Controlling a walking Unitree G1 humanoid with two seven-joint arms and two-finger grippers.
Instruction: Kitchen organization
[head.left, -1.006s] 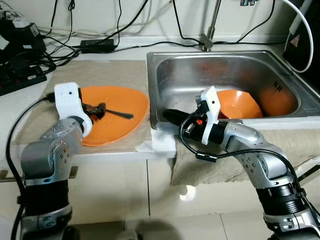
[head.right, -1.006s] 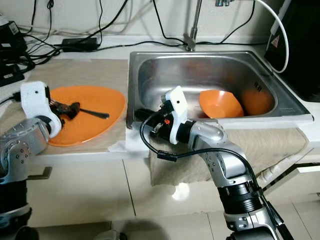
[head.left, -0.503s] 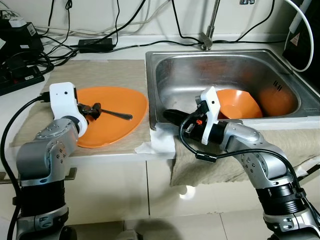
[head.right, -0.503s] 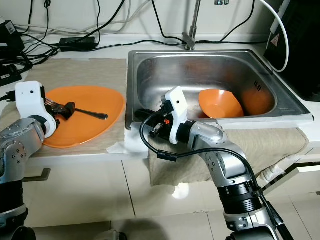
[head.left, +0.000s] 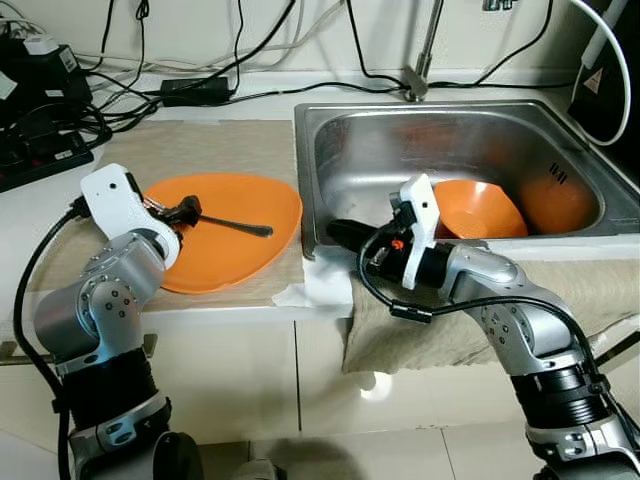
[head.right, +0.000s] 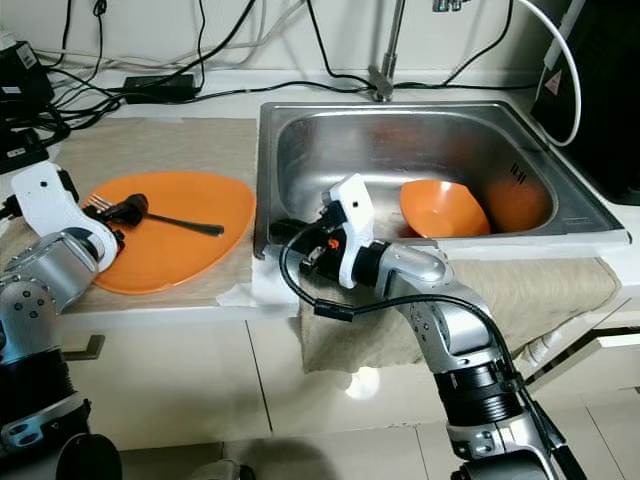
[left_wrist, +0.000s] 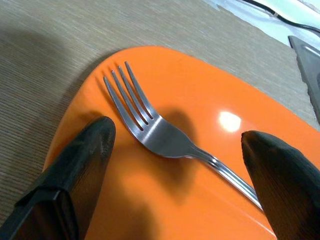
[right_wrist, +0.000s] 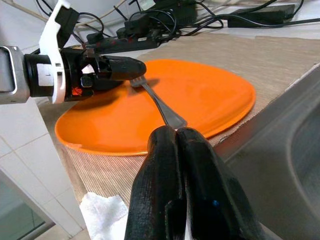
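On the orange plate (head.left: 225, 225) lies one fork (left_wrist: 165, 137), tines toward the left gripper (left_wrist: 175, 165), handle running toward the sink (head.left: 470, 140); the spread, empty fingers (left_wrist: 80, 165) straddle its neck. Well apart, the right gripper (right_wrist: 182, 165) is closed on nothing, resting at the sink's rim. One orange bowl (head.left: 478, 208), perhaps two, sits inside
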